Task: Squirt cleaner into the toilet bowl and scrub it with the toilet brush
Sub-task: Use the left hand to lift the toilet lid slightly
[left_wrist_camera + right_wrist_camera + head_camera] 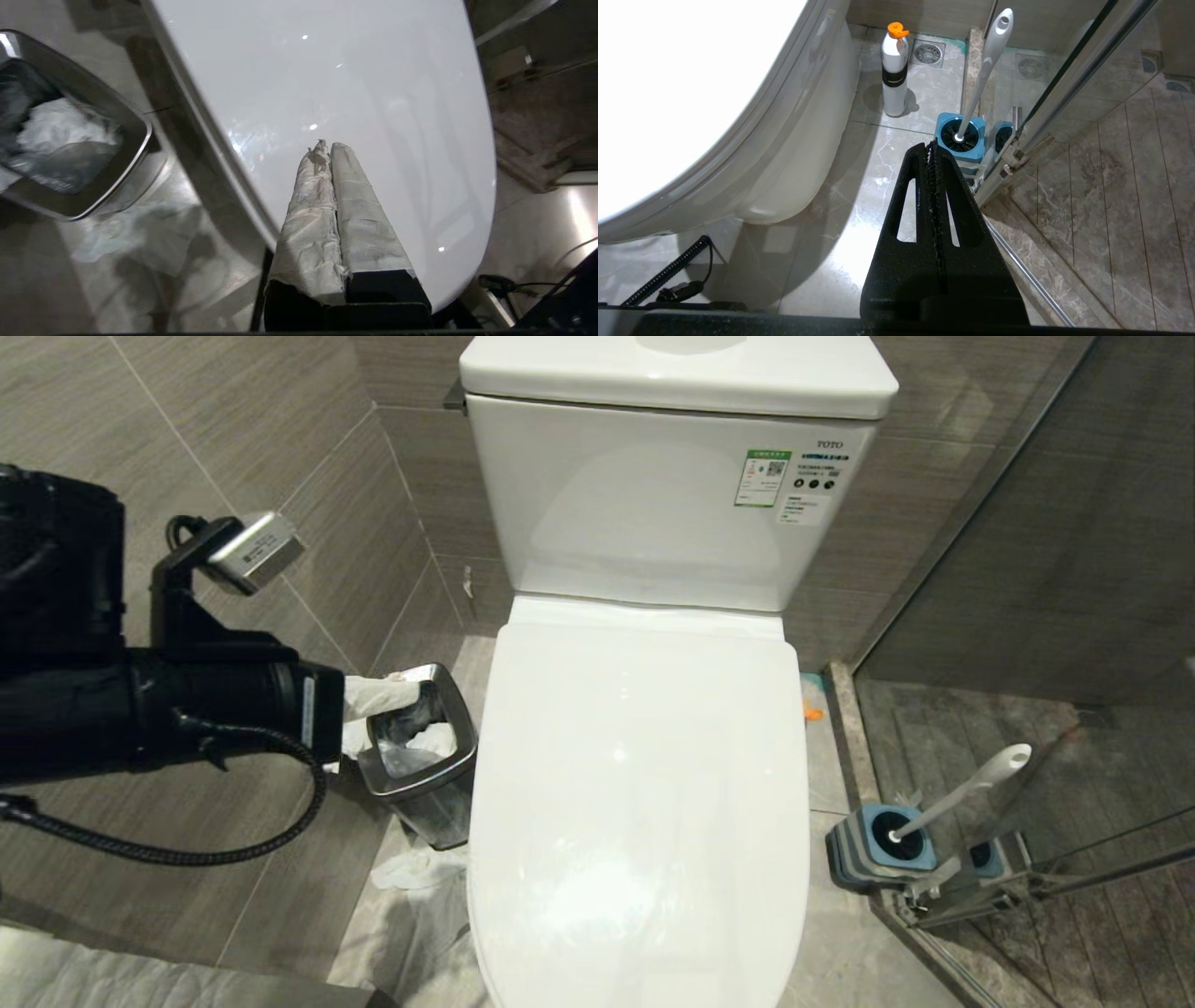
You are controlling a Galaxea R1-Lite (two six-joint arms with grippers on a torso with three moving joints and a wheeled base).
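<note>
I see grey tiled walls and the toilet (pixel 644 784) with its lid down. My left gripper (pixel 327 144) hangs over it, fingers pressed together. Right gripper (pixel 930 144) likewise, near the cleaner (pixel 894 74) and toilet brush (pixel 987 65) on the marble floor (pixel 859 196).

The tiled floor (pixel 859 242) is carrying everything: the toilet bowl (pixel 794 154) is standing beside the right gripper (pixel 932 147), the toilet brush (pixel 987 65) in its holder (pixel 961 145) is sitting just beyond its fingertips, the cleaner (pixel 894 70) farther off, and the steel bin (pixel 79 140) is resting beside the left gripper (pixel 325 145).
</note>
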